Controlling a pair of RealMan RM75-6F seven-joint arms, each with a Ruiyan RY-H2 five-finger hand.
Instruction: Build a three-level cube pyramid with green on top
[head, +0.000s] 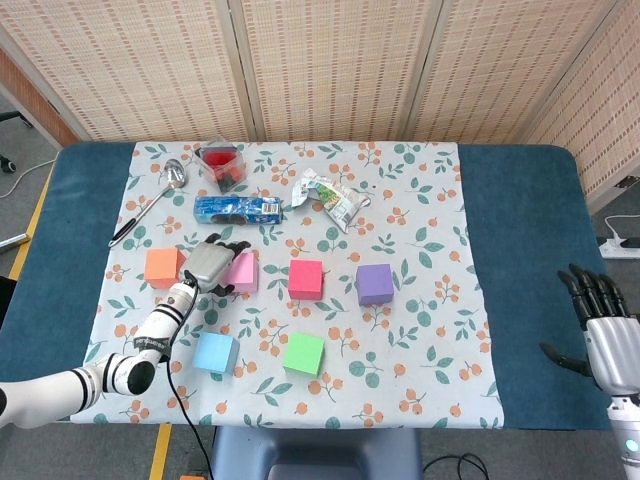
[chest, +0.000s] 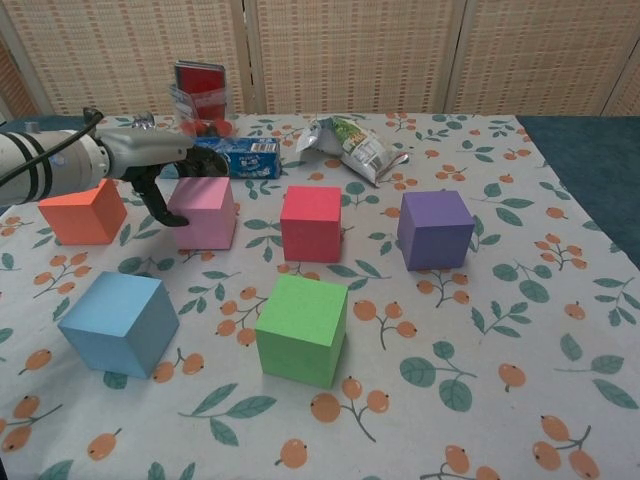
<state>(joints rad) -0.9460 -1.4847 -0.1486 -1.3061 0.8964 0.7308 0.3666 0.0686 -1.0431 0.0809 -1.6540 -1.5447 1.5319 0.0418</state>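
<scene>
The left hand (chest: 165, 165) is gripping the pink cube (chest: 205, 212) at the left of the frame, fingers behind its far side, thumb on its left side. The green cube (chest: 302, 329) is sitting lower centre, flat, one corner toward the camera. The right hand (head: 600, 335) is hanging with fingers spread, holding nothing, at the right edge of the worktop (head: 520, 250).

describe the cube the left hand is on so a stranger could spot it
On the flowered tablecloth, find the back row of four cubes. It is the pink cube, second from the left, between the orange cube and red cube, the only one with the left hand on it.
</scene>
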